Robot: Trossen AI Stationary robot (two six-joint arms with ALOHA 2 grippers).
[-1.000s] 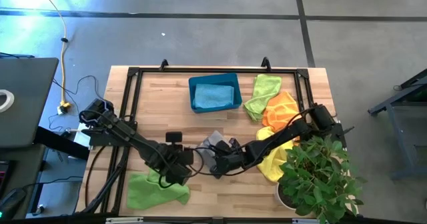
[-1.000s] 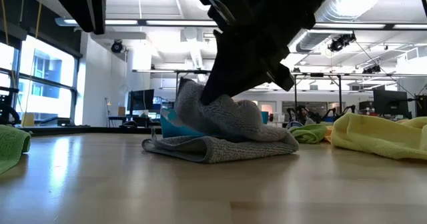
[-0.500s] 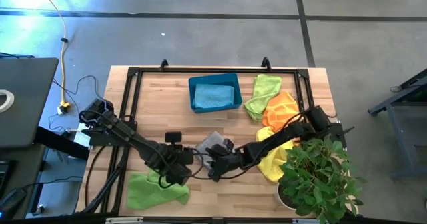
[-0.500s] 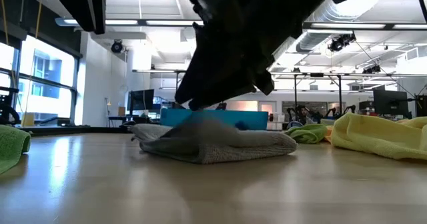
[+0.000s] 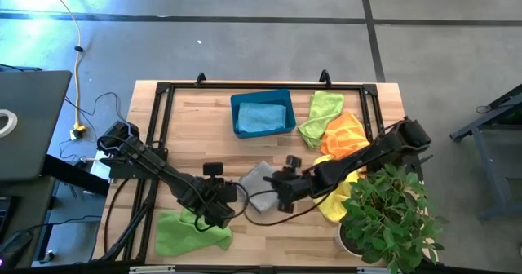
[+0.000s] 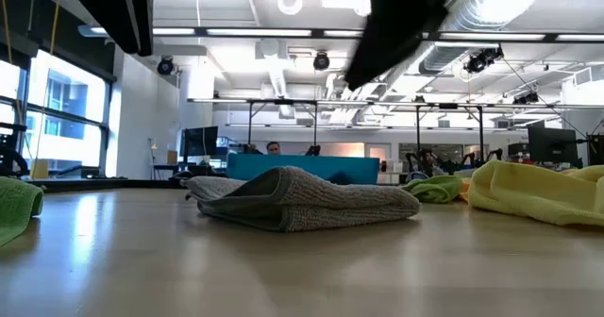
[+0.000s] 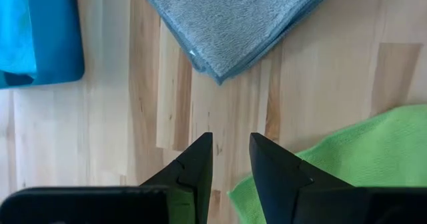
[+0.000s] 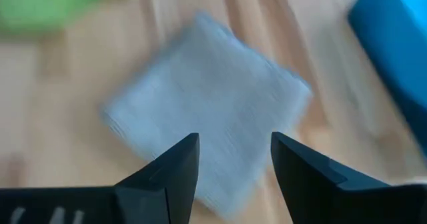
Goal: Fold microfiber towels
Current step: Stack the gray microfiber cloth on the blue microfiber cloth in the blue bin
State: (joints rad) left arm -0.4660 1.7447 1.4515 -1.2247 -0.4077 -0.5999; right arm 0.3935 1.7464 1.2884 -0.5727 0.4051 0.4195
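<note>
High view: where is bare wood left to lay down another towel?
Bare wood lies left of the bin, up to the frame, and along the near edge between the green towel and the plant. The right side is crowded with lime, orange and yellow towels.

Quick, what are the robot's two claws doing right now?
Left gripper: partly open, holding nothing.
Right gripper: open, empty, above the grey towel.

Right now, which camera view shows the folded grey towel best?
The left wrist view: the grey towel is sharp there, its layered corner plain. The right wrist view shows it whole but blurred, the low view only side-on, and the high view small between the arms.
</note>
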